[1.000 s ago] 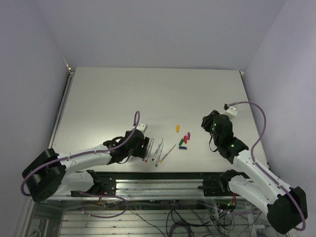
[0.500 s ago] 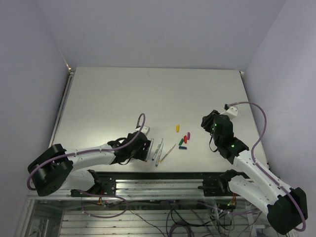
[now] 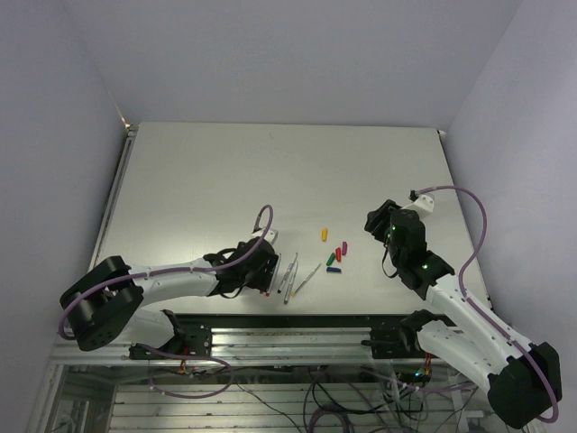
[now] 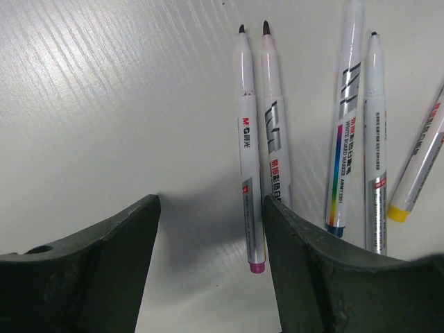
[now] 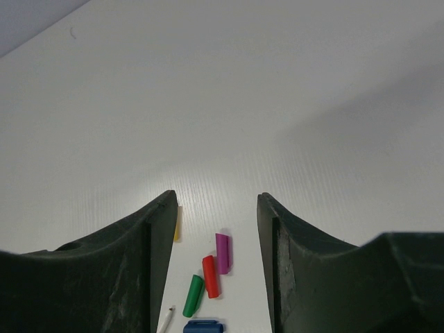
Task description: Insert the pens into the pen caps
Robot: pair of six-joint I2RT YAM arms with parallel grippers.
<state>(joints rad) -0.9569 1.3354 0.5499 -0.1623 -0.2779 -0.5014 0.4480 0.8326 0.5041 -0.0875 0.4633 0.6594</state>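
Observation:
Several grey-silver pens (image 3: 290, 275) lie side by side near the table's front edge. In the left wrist view the purple-ended pen (image 4: 248, 152) lies just inside my right finger, with its neighbour (image 4: 274, 125) partly under that finger. My left gripper (image 4: 211, 208) is open low over the table, holding nothing. The pen caps lie to the right: yellow (image 3: 324, 234), red (image 3: 339, 253), green (image 3: 331, 259), blue (image 3: 334, 269). My right gripper (image 5: 215, 201) is open above and short of the purple cap (image 5: 222, 253), red cap (image 5: 210, 276) and green cap (image 5: 193, 295).
Further pens, one with a blue end (image 4: 345, 118) and one with a yellow end (image 4: 420, 166), lie right of my left gripper. The table's front edge (image 3: 297, 313) runs just below the pens. A pen tip (image 5: 166, 320) points at the green cap (image 5: 203, 326).
My left gripper has come down slightly at the left end of the pen row. My right gripper's fingers have spread wider; that arm has stayed in place.

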